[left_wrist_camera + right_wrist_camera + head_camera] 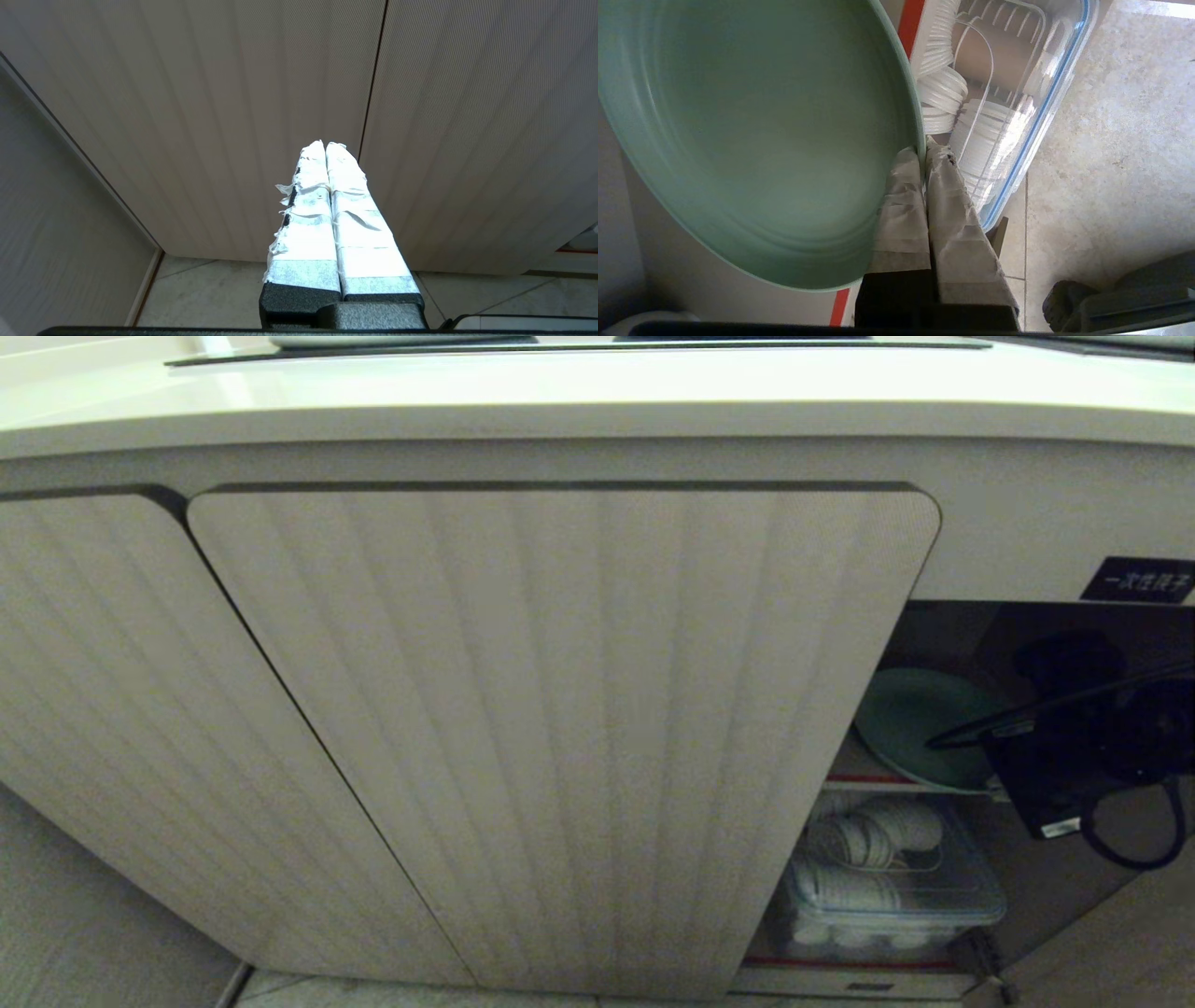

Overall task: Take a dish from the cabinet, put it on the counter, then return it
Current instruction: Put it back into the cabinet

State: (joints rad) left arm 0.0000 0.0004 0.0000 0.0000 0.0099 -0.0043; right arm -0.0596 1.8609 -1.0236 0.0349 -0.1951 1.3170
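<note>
Right end effector (923, 151) is clamped on the rim of the dish (756, 135): one taped finger inside the rim, one outside, jaws pinched tight. An edge grip makes sense, since a shallow plate offers nothing else to hold. The dish extends away from the fingertips, over the red-edged shelf (864, 775) in the open right bay of the cabinet (560, 737). I can't tell whether the dish rests on the shelf or is just clear of it. My read: it's either being lifted out or going back in, and these views don't settle which.

Past the fingertips on the outer side of the rim, lower down, sits a clear lidded bin (1017, 107) of white disposable bowls on the cabinet floor. Don't drop the dish edge onto it.

Left end effector (325, 149) is parked, fingers pressed together and empty, pointing at the closed ribbed doors with floor tile (210, 294) below it.

The worktop (597, 392) is above the doors, with a rounded cream front edge and a dark inset panel at the back. A black label (1139, 581) sits above the open bay. The floor is pale stone-look tile.
</note>
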